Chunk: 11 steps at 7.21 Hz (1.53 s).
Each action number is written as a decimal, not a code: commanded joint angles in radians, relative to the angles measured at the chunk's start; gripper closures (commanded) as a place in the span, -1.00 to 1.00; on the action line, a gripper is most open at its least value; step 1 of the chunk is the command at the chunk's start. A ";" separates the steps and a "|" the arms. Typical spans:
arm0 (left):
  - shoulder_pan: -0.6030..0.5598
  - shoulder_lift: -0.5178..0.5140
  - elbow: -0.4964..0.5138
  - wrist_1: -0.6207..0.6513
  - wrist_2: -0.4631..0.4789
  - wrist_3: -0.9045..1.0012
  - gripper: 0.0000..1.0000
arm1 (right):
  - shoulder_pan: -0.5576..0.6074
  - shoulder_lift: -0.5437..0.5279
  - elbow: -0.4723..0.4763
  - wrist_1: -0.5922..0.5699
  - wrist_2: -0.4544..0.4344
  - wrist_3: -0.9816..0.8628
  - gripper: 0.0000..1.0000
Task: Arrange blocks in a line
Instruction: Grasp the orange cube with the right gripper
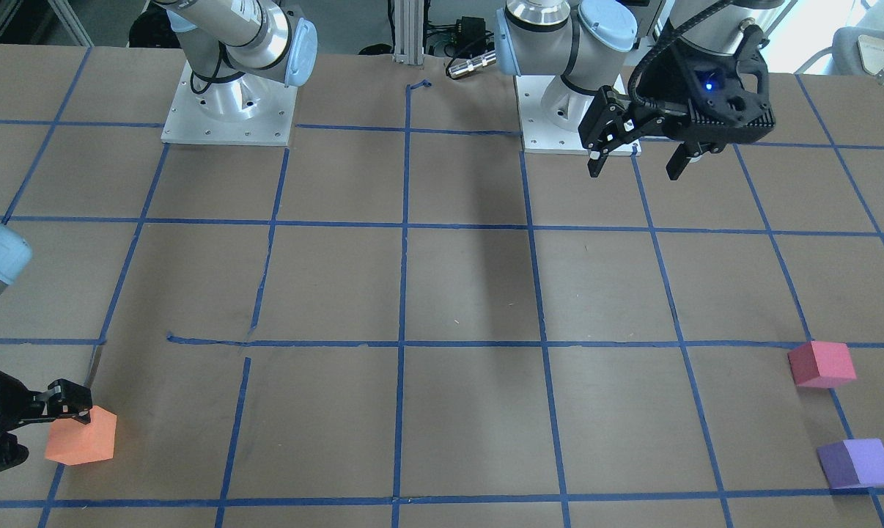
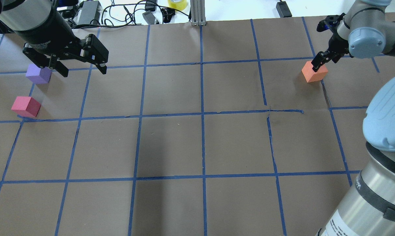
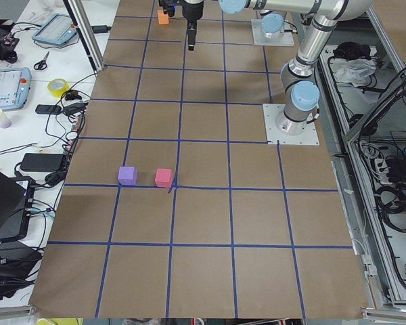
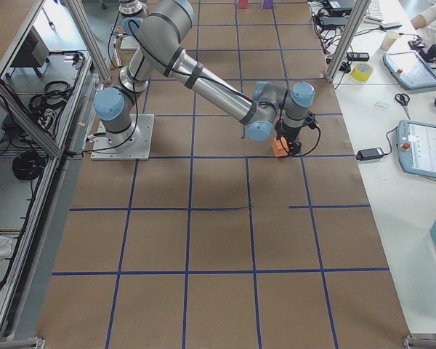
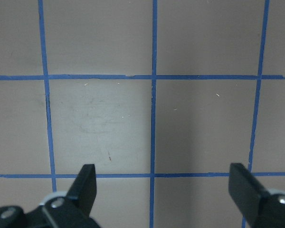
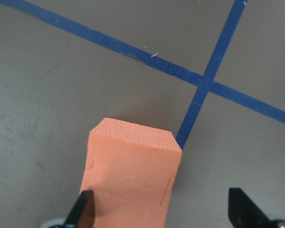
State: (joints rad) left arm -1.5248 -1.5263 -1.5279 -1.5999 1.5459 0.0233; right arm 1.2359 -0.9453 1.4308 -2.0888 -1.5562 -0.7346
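The orange block (image 2: pixel 312 73) lies at the table's far right; it also shows in the front view (image 1: pixel 83 438) and the right wrist view (image 6: pixel 130 180). My right gripper (image 2: pixel 319 62) is open and low just above it. The block sits below the fingers, nearer to one than the other (image 6: pixel 242 209). The purple block (image 2: pixel 38 74) and the pinkish-red block (image 2: pixel 26 106) lie close together at the far left. My left gripper (image 2: pixel 83 67) is open and empty, raised above the table just right of the purple block; its wrist view shows only bare table.
Blue tape lines (image 2: pixel 202 114) divide the brown table into squares. Both arm bases (image 1: pixel 229 110) stand on white plates at the robot's side. An aluminium post (image 2: pixel 197 13), cables and a yellow tape roll (image 2: pixel 178 4) lie beyond the far edge.
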 commanded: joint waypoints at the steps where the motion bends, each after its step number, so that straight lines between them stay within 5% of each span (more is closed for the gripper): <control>1: 0.000 0.000 0.000 0.000 0.000 0.000 -1.00 | 0.000 -0.001 -0.012 0.012 0.001 0.003 -1.00; 8: 0.000 0.000 0.000 0.000 0.000 0.000 -1.00 | 0.039 0.037 0.003 -0.020 0.028 0.063 -0.98; 9: 0.000 0.000 0.000 -0.002 0.000 0.001 -1.00 | 0.039 0.039 0.003 -0.019 0.025 0.063 -0.76; 10: 0.000 0.000 -0.001 -0.002 0.000 0.000 -1.00 | 0.039 0.037 0.003 -0.017 -0.004 0.064 -0.15; 11: 0.000 0.000 -0.001 -0.002 0.000 0.000 -1.00 | 0.039 0.036 0.002 -0.014 -0.045 0.070 0.23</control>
State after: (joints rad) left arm -1.5248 -1.5263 -1.5288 -1.6013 1.5463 0.0234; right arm 1.2748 -0.9087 1.4340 -2.1053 -1.5595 -0.6688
